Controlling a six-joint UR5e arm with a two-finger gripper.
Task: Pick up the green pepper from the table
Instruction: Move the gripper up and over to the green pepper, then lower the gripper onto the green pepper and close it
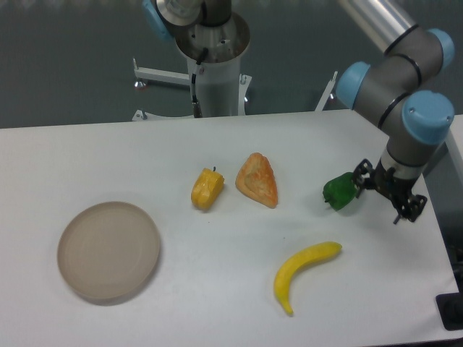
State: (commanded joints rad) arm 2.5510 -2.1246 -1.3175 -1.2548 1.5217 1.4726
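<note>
Across the right side of the table (217, 289), the arm reaches down from the upper right, and everything that matters sits close to its wrist. Taking the green pepper (338, 192) as the landmark: the round beige plate (108, 250) lies far to its left, the banana (304, 272) below and slightly left, the orange wedge-shaped pastry (257, 181) to its left, and the yellow pepper (207, 189) further left beyond the pastry. The green pepper itself is near the right edge, and the gripper (369, 186) lies immediately to its right, its fingers pointing nearly straight down. One finger (359, 178) appears to meet the pepper's right flank in the picture, and the fingers are open, but whether they are touching the pepper or still clear of it cannot be told from this angle; the second finger is hard to make out. The pepper looks roughly round with no clear long axis. I judge the coming move is to bring the open gripper over the pepper and down to it.
</note>
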